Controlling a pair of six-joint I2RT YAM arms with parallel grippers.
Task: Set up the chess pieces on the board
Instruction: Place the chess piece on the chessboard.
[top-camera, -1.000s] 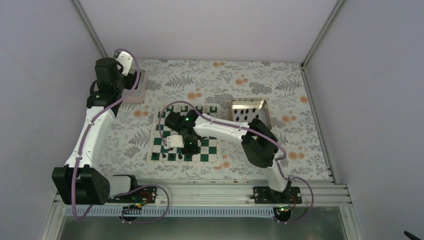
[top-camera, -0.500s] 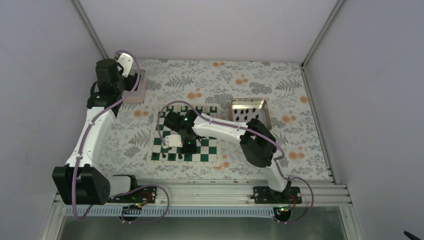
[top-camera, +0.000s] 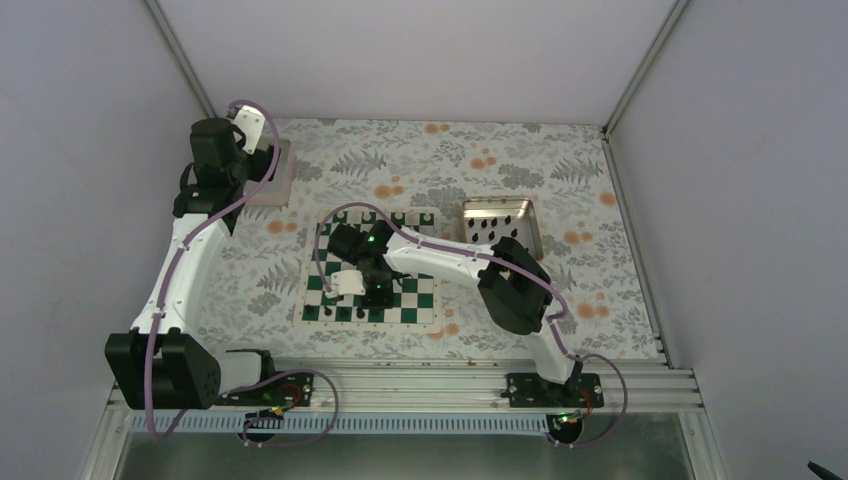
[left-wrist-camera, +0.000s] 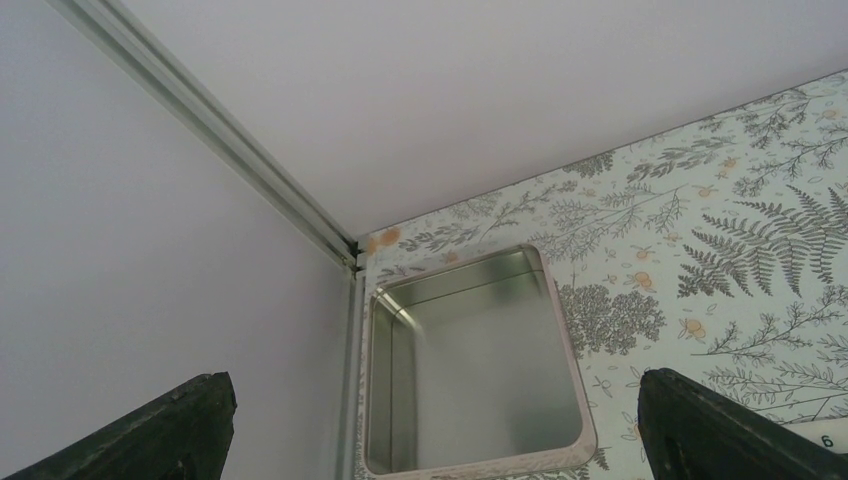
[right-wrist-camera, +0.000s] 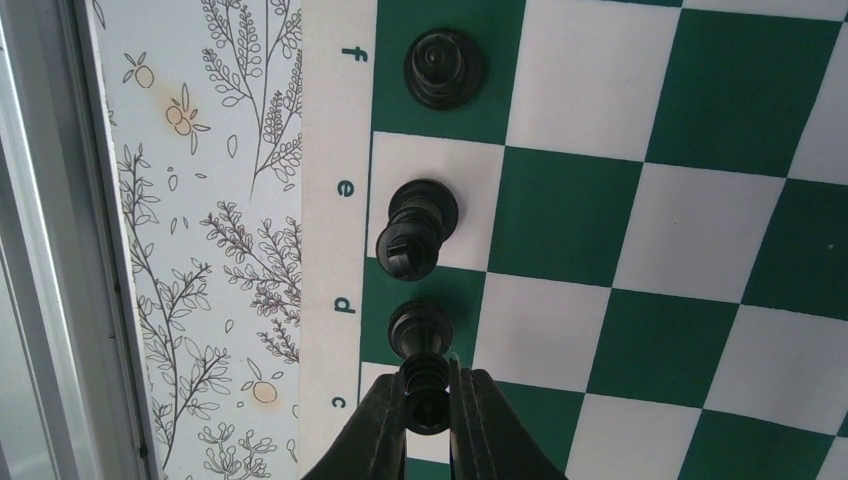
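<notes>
Right hand (right-wrist-camera: 427, 382) still pinches a chess piece (right-wrist-camera: 425, 403) over the board (right-wrist-camera: 600, 220).

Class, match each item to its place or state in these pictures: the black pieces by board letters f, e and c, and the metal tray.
Items
1. piece by letter f
2. piece by letter e
3. piece by letter c
4. metal tray

Places or states
A. contains loose black pieces
B. stands free on a green square
C. gripped by the right gripper
D. stands free on a white square

Pairs: 1-B, 2-D, 3-C, 4-A
</notes>
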